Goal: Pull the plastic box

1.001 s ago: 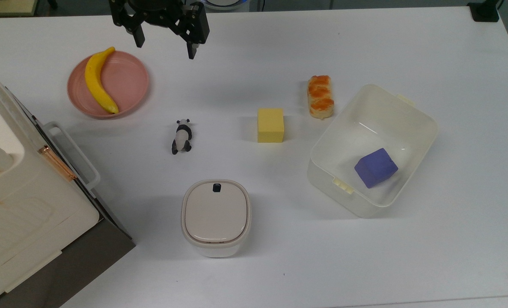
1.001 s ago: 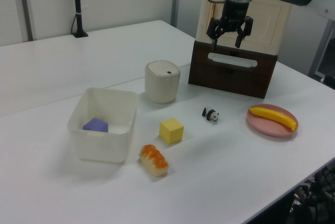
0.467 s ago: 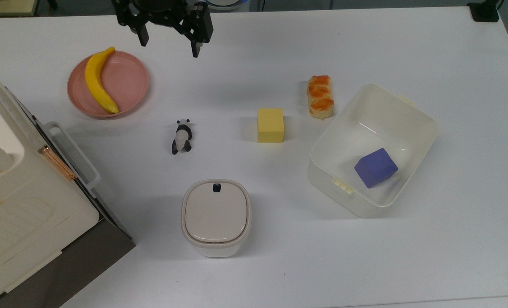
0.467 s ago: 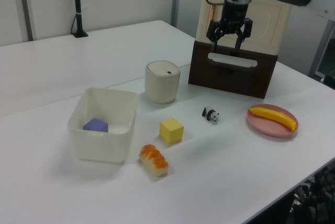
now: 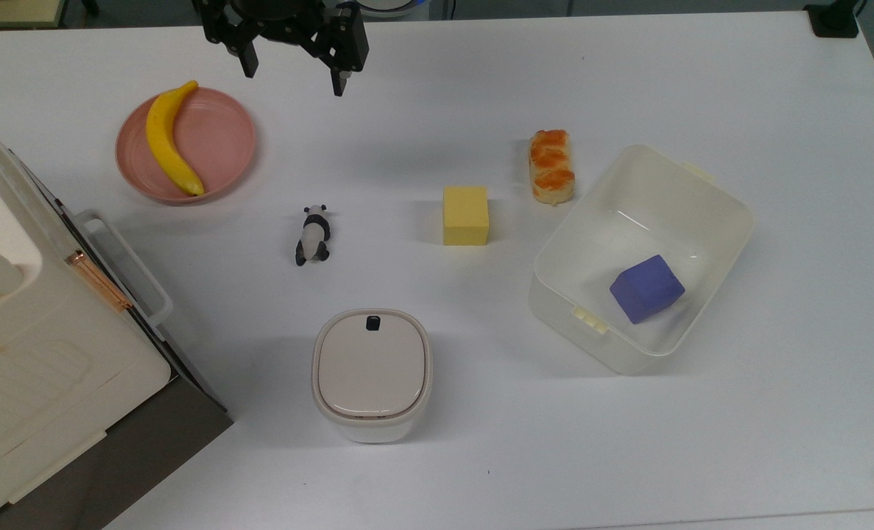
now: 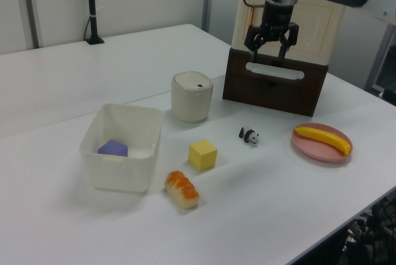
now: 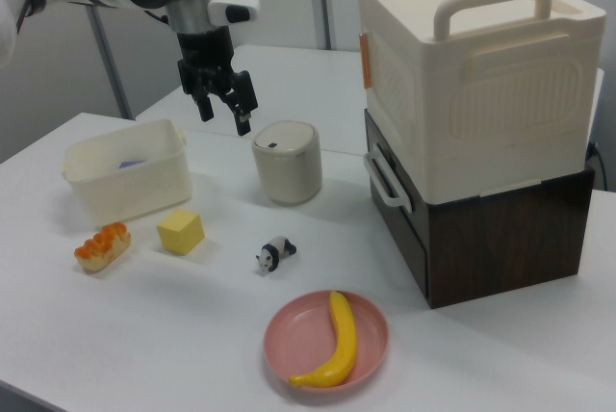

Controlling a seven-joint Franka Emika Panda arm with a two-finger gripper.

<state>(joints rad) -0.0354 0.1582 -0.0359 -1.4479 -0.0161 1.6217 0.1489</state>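
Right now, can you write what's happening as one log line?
tool: open, in the air | plastic box: untouched, purple block inside | phase: approach

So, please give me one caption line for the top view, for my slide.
Open hand hovering beside the banana plate, far from the plastic box holding a purple cube.

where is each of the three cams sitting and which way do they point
Top view: overhead, looking straight down at the table; the open gripper enters at the top edge.
Left view: low, beside the plastic box, facing the appliance; arm and gripper before it.
Right view: low, beside the pink plate, facing the plastic box; gripper above.
All three share the plastic box.
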